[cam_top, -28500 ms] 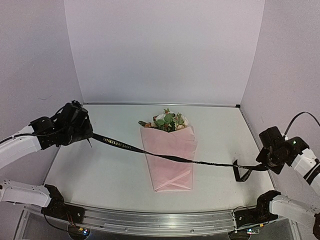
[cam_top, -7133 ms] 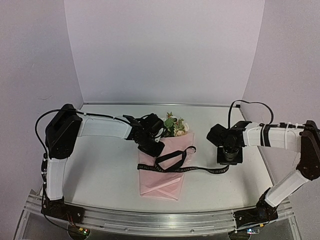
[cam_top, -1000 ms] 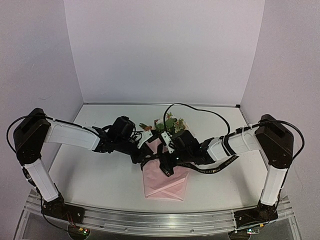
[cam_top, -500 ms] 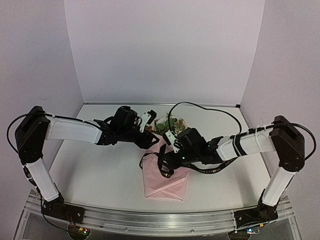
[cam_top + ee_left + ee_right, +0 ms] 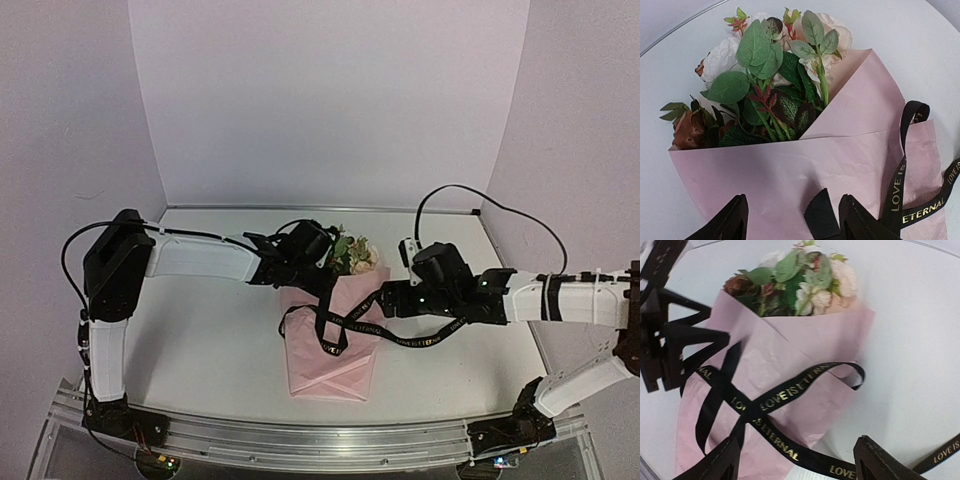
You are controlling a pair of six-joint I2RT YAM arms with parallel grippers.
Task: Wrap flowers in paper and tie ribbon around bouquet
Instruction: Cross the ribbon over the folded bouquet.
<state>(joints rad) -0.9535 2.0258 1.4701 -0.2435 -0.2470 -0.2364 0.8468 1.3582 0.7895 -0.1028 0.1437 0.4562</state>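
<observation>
my left claw [image 5: 792,218] + right claw [image 5: 802,462] spread, empty; ribbon [image 5: 785,395] loose crosswise on bouquet [image 5: 330,352] between them, left closer

Pink paper [image 5: 800,340], black ribbon [image 5: 795,388] with gold lettering

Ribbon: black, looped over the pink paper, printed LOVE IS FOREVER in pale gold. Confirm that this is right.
One thing is wrong. The ribbon is black and does lie looped over the pink paper, but its pale gold print reads LOVE IS ETERNAL, not LOVE IS FOREVER. The right wrist view shows the words plainly.
</observation>
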